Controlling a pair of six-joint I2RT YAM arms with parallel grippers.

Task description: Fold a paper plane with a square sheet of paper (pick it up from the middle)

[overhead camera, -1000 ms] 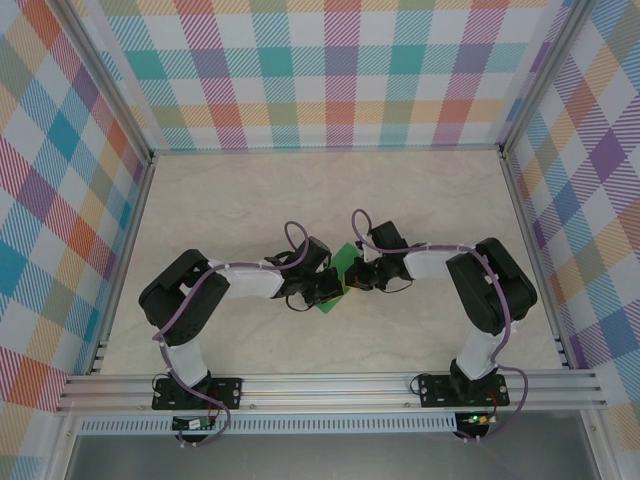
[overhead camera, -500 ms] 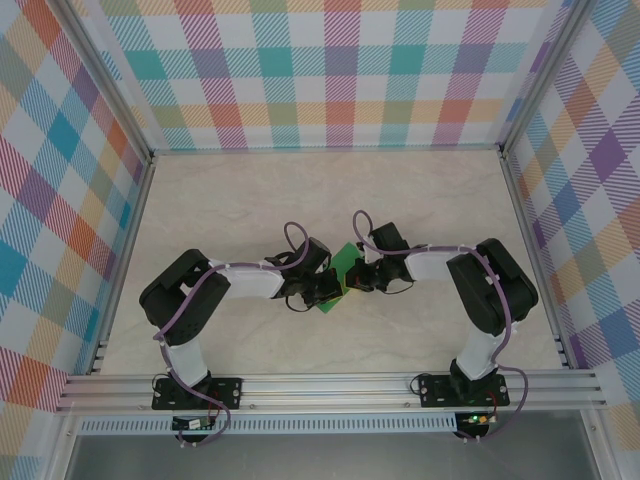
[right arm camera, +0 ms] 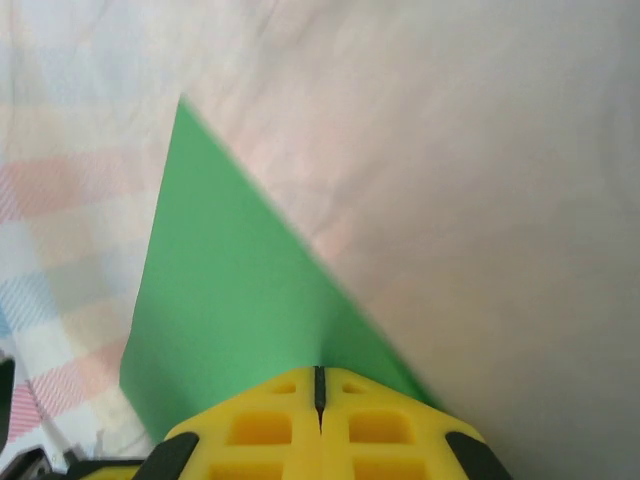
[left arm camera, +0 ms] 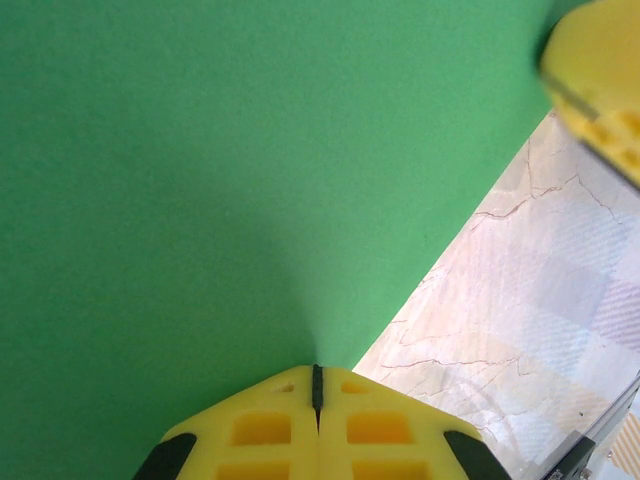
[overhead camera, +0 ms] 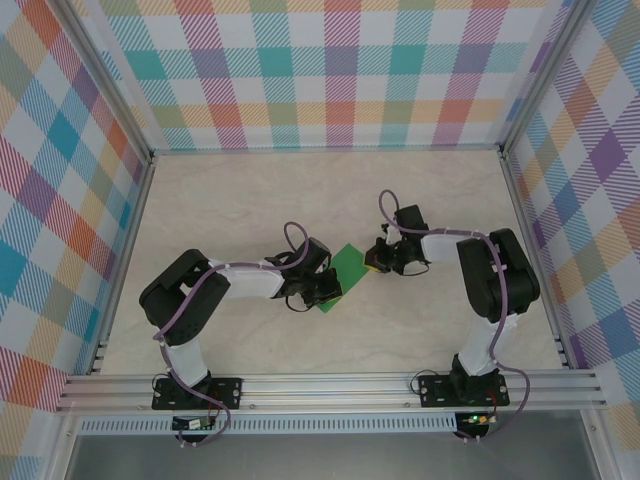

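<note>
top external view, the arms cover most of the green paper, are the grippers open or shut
Observer: In the left wrist view the left gripper is shut, its tips meeting right at the square sheet of paper.
Operator: and the right one
Observer: In the right wrist view the right gripper is shut too, and the sheet's edge runs under its tips.
Operator: is either one pinching it
Observer: Cannot tell. The green reaches both seams, and one sharp corner points away from the right gripper.
</note>
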